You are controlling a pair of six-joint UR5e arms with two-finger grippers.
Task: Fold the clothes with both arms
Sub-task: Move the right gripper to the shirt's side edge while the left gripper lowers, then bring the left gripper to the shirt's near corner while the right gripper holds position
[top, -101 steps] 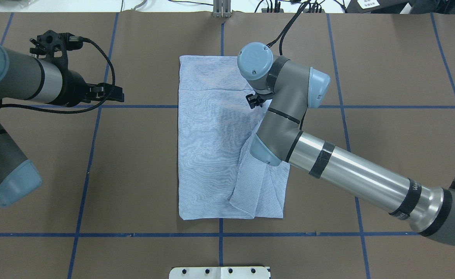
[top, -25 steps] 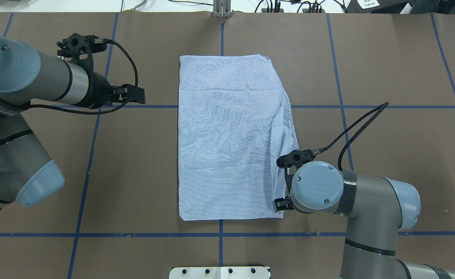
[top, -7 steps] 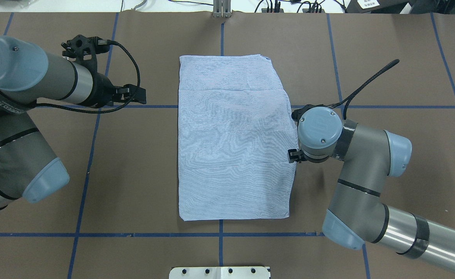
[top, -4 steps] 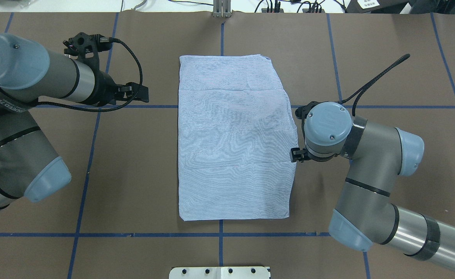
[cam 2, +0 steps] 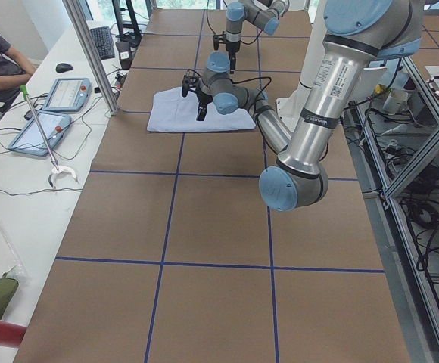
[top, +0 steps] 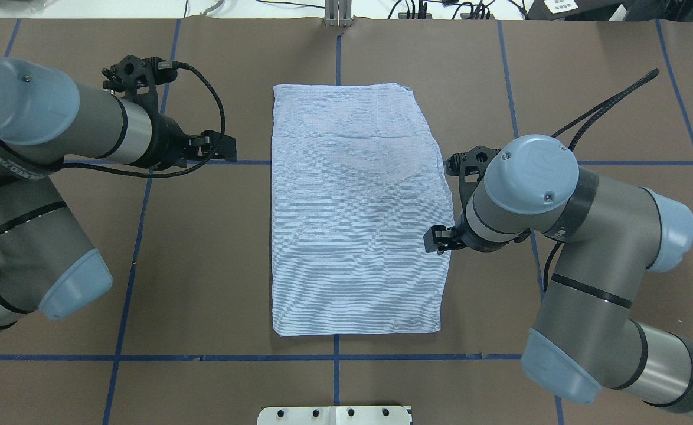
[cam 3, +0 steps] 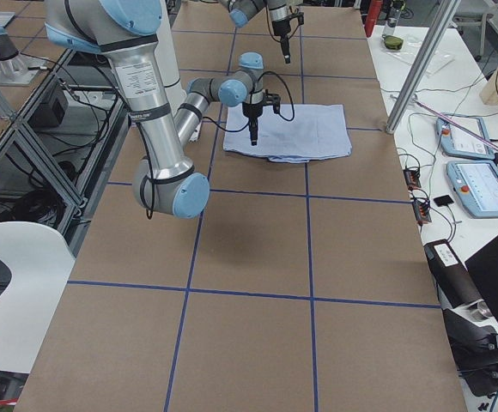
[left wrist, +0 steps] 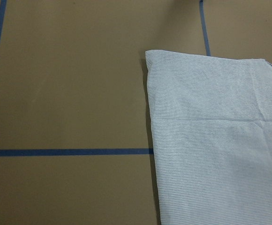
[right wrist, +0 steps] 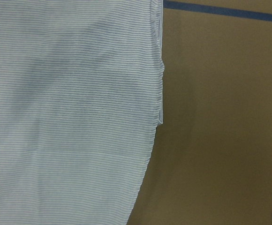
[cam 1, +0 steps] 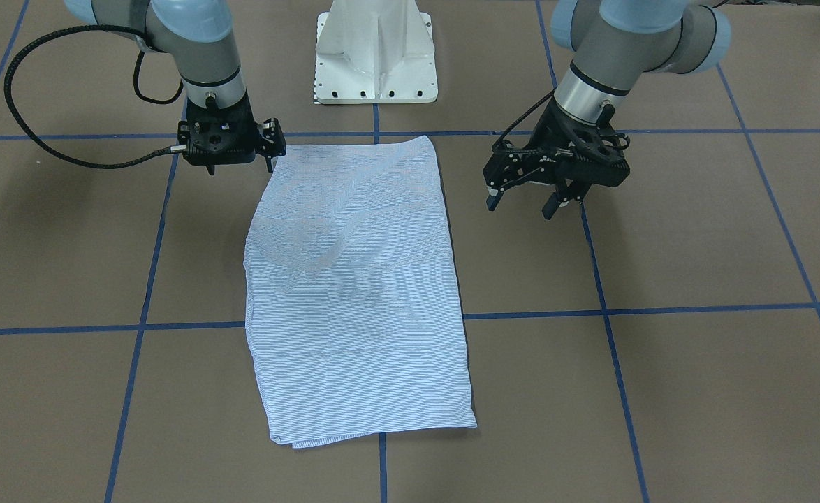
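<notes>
1. The striped shirt (top: 355,212) lies flat on the brown surface (top: 205,265), folded into one long oblong. It sits between the two sets of fingers.
2. The left gripper (cam 1: 520,209) has its fingers spread wide and holds nothing. They tilt down toward the bare surface and hang clear above it.
3. The shirt's straight side edge is near these left fingers, out in front of their tips and apart from them. The left wrist view shows that edge and one square corner of the cloth. A blue tape line (left wrist: 65,152) runs across the surface up to the edge.
4. The right gripper (cam 1: 241,168) also has its fingers apart and empty. They point straight down at the shirt's opposite side edge, hanging over the border of the cloth. The tips do not touch the fabric.
5. Beneath the right fingers that edge bows outward in a soft curve. A small tucked nick (right wrist: 161,93) shows where a layer turns under.
6. A faint crease (top: 346,137) crosses the shirt from side to side, about level with the left fingers and well beyond the right ones.
7. The white pedestal base (cam 1: 375,63) stands behind both grippers, at the robot's end of the shirt.
</notes>
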